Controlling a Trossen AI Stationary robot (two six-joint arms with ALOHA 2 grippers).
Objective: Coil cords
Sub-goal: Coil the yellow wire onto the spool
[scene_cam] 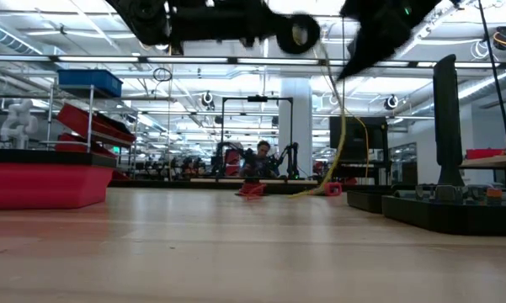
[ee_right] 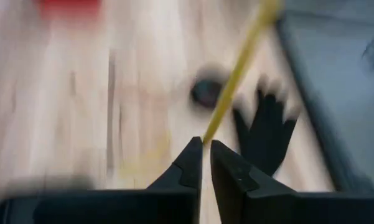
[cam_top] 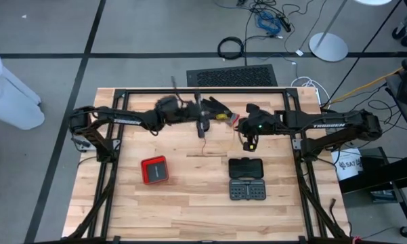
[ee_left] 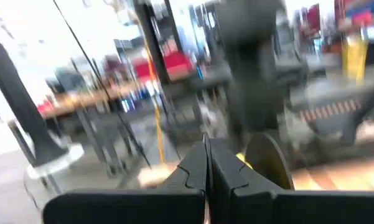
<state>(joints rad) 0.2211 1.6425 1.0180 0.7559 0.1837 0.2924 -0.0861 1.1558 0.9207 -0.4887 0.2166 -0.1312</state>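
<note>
Hanging limp and light above the bench point(cam_top: 189, 203), the thin cord point(ee_right: 236, 68) suits a pinch near its end; the left fingers point(ee_left: 206, 163) are pressed together on it, the right fingers point(ee_right: 205, 149) nearly closed on it.

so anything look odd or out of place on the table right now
One thing: a yellow cord hangs slack from the raised grippers down to the wooden table, uncoiled. The red case and black bit case lie flat and tidy.

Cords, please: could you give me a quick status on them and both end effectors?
Left end effector shut, raised mid-table. Right end effector raised beside it, yellow cord running down from it. Black glove lies nearby.
</note>
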